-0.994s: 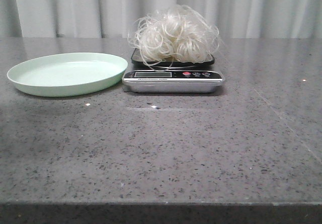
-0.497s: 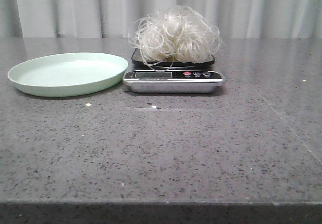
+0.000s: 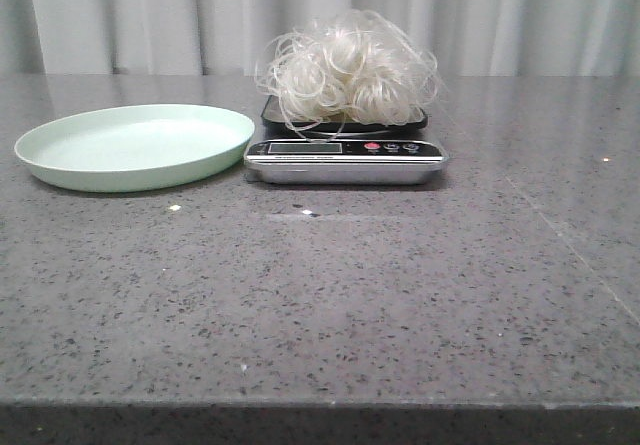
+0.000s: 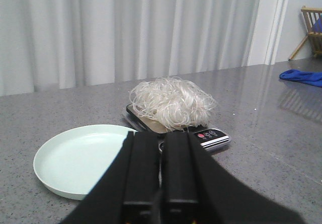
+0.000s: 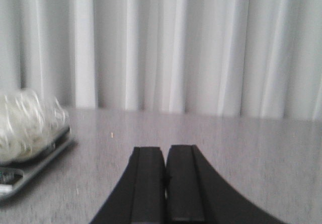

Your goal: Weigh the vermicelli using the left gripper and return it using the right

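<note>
A pale green plate (image 3: 134, 146) sits at the left of the grey speckled table (image 3: 330, 295), shallow and round, with nothing in it. Just to its right, almost touching its rim, stands a small digital scale (image 3: 344, 159) with a silver front edge, a display and a row of buttons facing the near side. The vermicelli (image 3: 347, 69) rests on the scale's black platform (image 3: 418, 120) as a fluffy nest of thin white loops, covering most of the platform, with a few strands hanging over its near edge. Pale curtains (image 3: 150, 15) close off the far side of the table.

In the left wrist view the left claw (image 4: 160, 183) is closed with its two black fingers pressed together and nothing between them; it hangs on the near side of the plate and scale, well apart from the vermicelli. Far off to the right in that view a blue cloth (image 4: 302, 77) lies on the table.

In the right wrist view the right claw (image 5: 166, 194) is likewise closed and holds nothing, with the scale and vermicelli off to its left.
</note>
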